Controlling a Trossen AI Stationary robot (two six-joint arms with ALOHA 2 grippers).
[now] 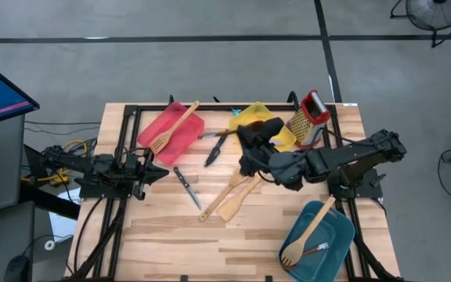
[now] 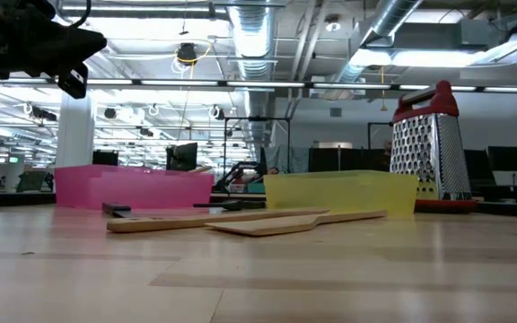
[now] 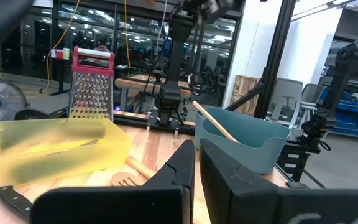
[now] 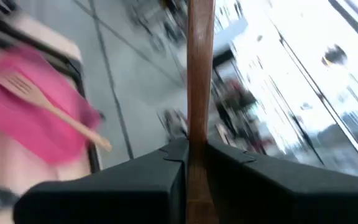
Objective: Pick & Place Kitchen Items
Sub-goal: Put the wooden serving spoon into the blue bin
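**Wooden handle pinched in the right claw, beside the yellow tray**

The wooden-handled utensil (image 4: 197, 74) sits upright between the fingers of the right claw (image 4: 191, 149), which is pressed onto its shaft. In the high view that claw hangs over the desk (image 1: 171, 235) just beside the yellow tray (image 1: 258, 115), on the side away from the grater (image 1: 312, 117). What kind of head the utensil has I cannot tell. It looks light and stiff, and smooth enough to twist in a narrow pinch (a grip near the middle of the shaft should stop it swinging).

Two pale wooden spatulas (image 1: 232, 196) lie loose and side by side on the desk, near the yellow tray on its robot side. They are flat and thin, so the handle ends are probably the easier places to lift. A black-handled knife (image 1: 186, 186) lies farther out from the tray; I would take it by the handle, not the blade.

The red tray (image 1: 185, 139), well apart from the yellow tray, holds a slotted turner (image 1: 171, 129). The teal tray (image 1: 331, 243) sits at the desk's edge, so a drop there needs care. There is plenty of bare desk between the trays. The left claw (image 1: 153, 172), pressed together and empty, waits beyond the knife.
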